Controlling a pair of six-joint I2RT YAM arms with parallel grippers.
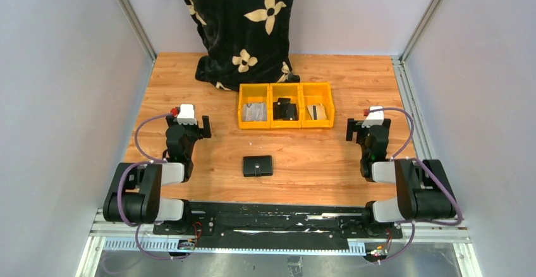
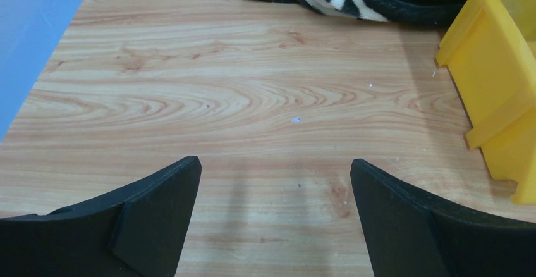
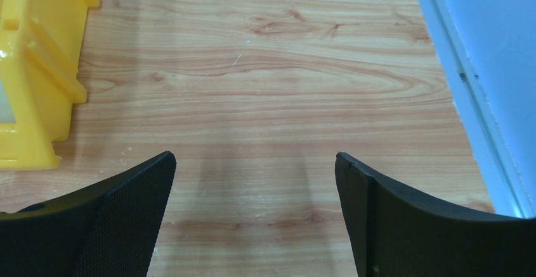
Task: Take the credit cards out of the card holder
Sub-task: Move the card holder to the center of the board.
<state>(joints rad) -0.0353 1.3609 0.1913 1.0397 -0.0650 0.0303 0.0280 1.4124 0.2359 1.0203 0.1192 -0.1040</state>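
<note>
Card holder [image 1: 257, 166] lies closed toward the desk's [image 1: 316, 176] front edge. Left tool [image 2: 275, 164] and right tool [image 3: 255, 157] stand spread, empty.

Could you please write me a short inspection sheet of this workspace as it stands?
Surface: wooden table, no spills seen.
Job's things: card holder closed, lying flat between the arms; no cards seen on the table.
Clutter: three yellow bins in a row beyond it, contents too small to name; black floral cloth at the far edge.
Grippers: left gripper and right gripper open, empty, over bare wood.
Cables: purple cables looped at each arm.
Surroundings: grey walls on both sides.
</note>
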